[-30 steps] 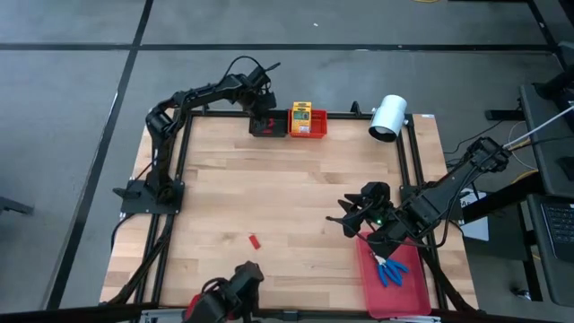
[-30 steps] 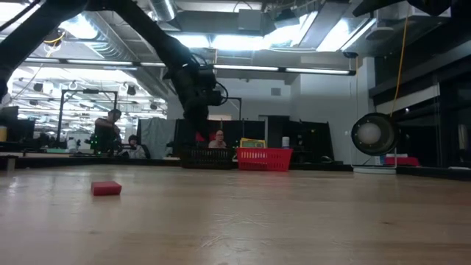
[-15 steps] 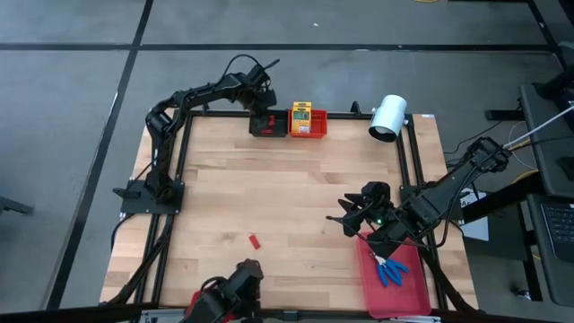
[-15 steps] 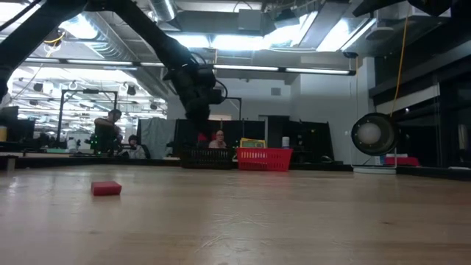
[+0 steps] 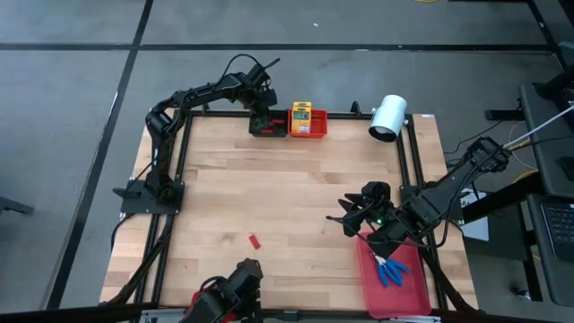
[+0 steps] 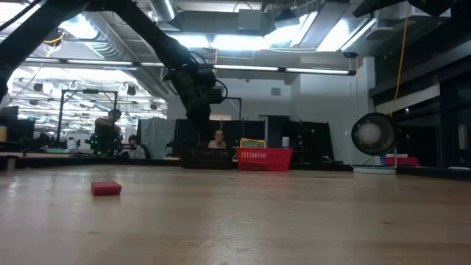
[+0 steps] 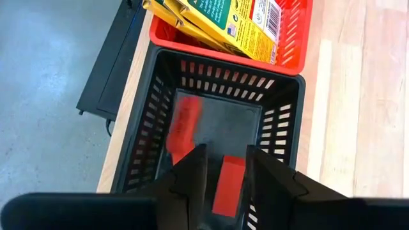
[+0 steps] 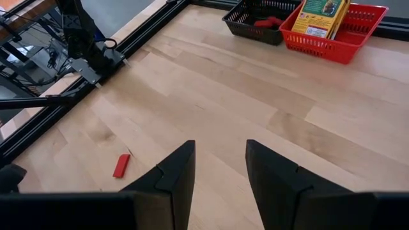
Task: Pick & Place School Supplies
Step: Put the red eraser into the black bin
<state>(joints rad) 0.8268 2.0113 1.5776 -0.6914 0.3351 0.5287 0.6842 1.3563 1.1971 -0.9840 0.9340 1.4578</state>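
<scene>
**A workshop hall under strip lights**

The wooden table point(image 5: 287, 197) stood on a grey concrete floor point(image 5: 72, 108) crossed by dark seams. Beyond its far edge the room opened into a wide hall with exposed ducts and long ceiling lights point(image 6: 243, 68). People point(image 6: 110, 132) sat among desks at the back. A white cylinder point(image 6: 374, 135) stood to the right.

Left pincer point(image 7: 222, 171) parted; right pincer point(image 8: 220, 167) parted, hovering.

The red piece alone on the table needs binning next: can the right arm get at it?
Probably yes. The red piece lies on bare wood, nothing between it and the right pincer, which is open and empty.
</scene>
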